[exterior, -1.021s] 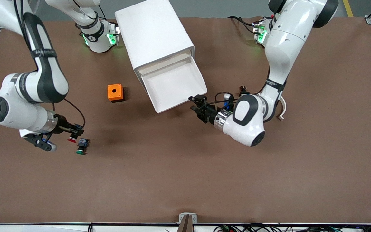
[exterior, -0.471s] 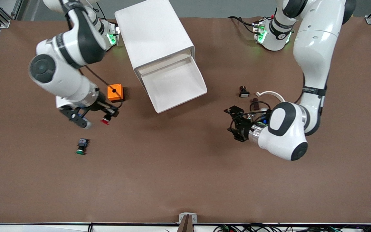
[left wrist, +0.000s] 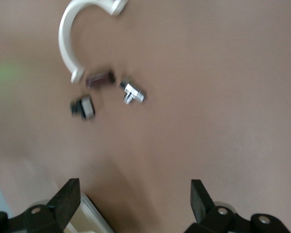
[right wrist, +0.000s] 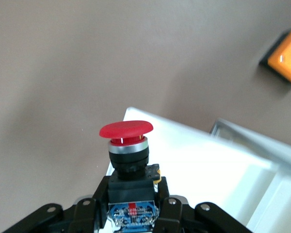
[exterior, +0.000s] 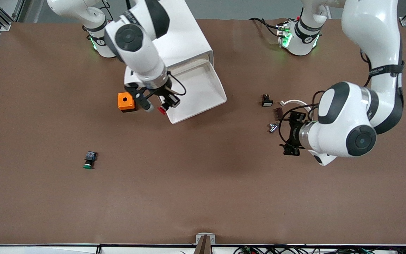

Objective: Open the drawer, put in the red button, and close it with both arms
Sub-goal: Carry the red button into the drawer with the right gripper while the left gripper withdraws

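The drawer (exterior: 197,88) stands pulled out of the white cabinet (exterior: 169,33), empty inside. My right gripper (exterior: 167,102) is shut on the red button (exterior: 161,109) and holds it over the drawer's front corner beside the orange box. In the right wrist view the red cap (right wrist: 126,130) points away from my right gripper (right wrist: 131,208), with the drawer's white floor (right wrist: 208,165) under it. My left gripper (exterior: 287,134) is open and empty over the table, toward the left arm's end. In the left wrist view its fingers (left wrist: 68,199) stand wide apart.
An orange box (exterior: 125,101) sits beside the drawer front. A green-capped button (exterior: 89,160) lies nearer the front camera. Beside my left gripper lie a white C-clamp (exterior: 296,103), a black-and-white part (exterior: 267,100), a brown piece (exterior: 279,113) and a metal piece (exterior: 272,127).
My right gripper carried the red button from beside the green button up to the drawer's front corner. My left gripper drew back from the drawer front toward its own end of the table.
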